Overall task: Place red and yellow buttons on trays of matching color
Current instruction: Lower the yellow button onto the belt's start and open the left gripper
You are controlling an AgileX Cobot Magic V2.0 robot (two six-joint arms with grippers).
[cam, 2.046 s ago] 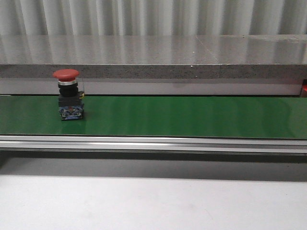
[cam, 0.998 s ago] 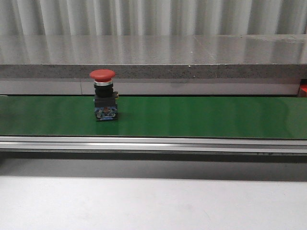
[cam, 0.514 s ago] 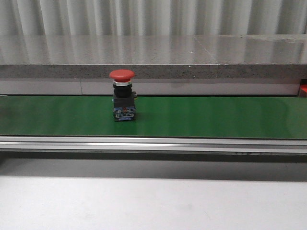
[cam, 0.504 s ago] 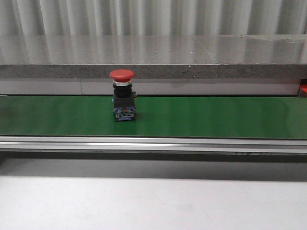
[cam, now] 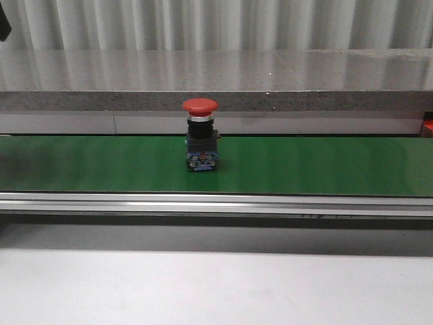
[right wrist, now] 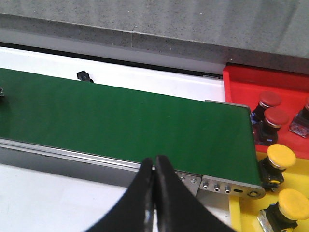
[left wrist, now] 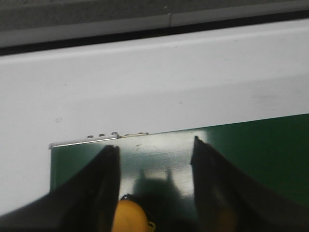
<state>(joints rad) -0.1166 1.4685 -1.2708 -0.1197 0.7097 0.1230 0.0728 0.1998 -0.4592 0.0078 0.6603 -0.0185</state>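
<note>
Here a red button (cam: 201, 135) stands upright on the green belt (cam: 325, 166).

Belt (cam: 325, 166): bare green surface on both sides of the upright red button (cam: 201, 135).
Behind belt: grey stone ledge (cam: 216, 100) runs along the whole length.
Belt end: red tray (right wrist: 285, 92) and yellow tray (right wrist: 241, 212) crowded with buttons.

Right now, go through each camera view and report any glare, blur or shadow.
Front view: pale vertical reflections streak the grey ledge; the red button is sharp. Left wrist view: soft overall, a bright glare patch on the green belt, the dark fingers blurred, shadow between them. Right wrist view: crisp, evenly lit, faint sheen on the belt.
</note>
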